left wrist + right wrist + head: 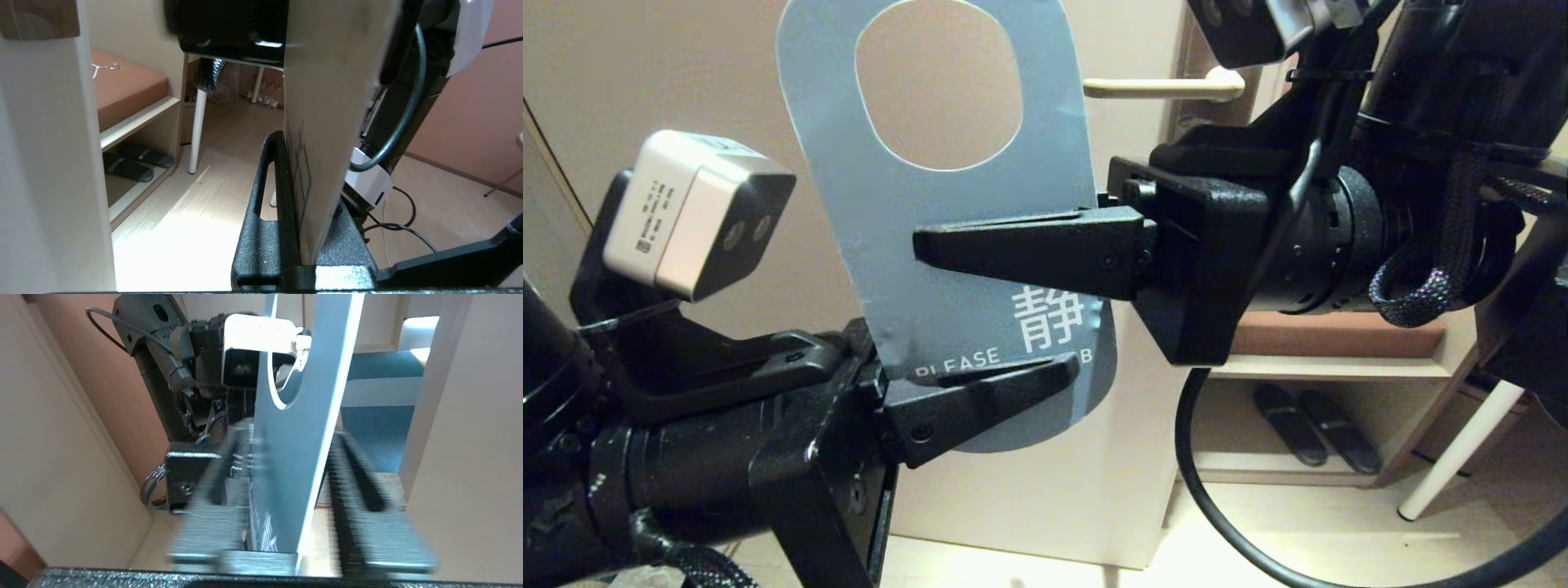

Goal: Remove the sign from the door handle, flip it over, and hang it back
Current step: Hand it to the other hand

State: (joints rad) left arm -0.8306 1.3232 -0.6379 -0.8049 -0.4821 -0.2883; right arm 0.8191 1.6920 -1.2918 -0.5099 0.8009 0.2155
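Note:
The sign (882, 237) is off the door handle (1160, 86) and held upright in the air to the handle's left. Its grey-blue side with "PLEASE" faces the head view. My left gripper (1045, 371) is shut on the sign's lower edge. In the left wrist view the sign (327, 102) shows its pale side, pinched between the left gripper's (298, 163) fingers. My right gripper (931, 245) reaches in from the right and straddles the sign's middle. In the right wrist view the sign (294, 449) stands between the right gripper's (292, 433) spread fingers, with a gap on one side.
The beige door (645, 73) stands behind the sign. A low shelf with a brown cushion (1331, 333) and dark slippers (1307, 425) is at the right. A white furniture leg (1462, 441) stands on the floor. A wire hanger (104, 67) lies on the cushion.

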